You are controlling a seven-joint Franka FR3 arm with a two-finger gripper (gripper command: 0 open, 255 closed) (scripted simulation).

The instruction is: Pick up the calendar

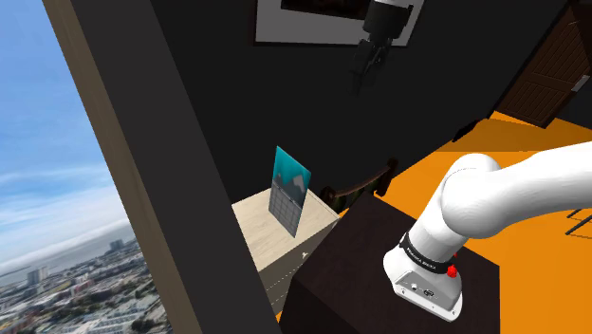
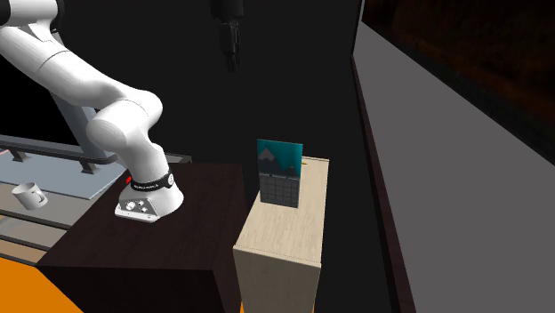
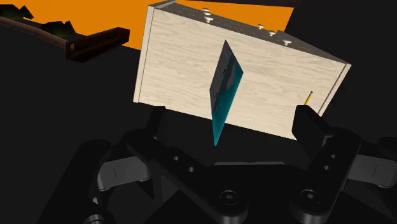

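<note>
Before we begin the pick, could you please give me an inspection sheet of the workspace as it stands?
Surface: pale wood cabinet top, beside the dark stand.
Job's things: calendar stands upright on the cabinet top, untouched.
Clutter: small yellow pencil-like item on the cabinet top near its edge; white mug on a grey surface beyond the stand.
Grippers: gripper hangs high over the cabinet, well clear of the calendar, fingers apart, holding nothing.
Cables: nothing seen.
Surroundings: window showing sky and a city; framed picture on the wall; orange floor.
</note>
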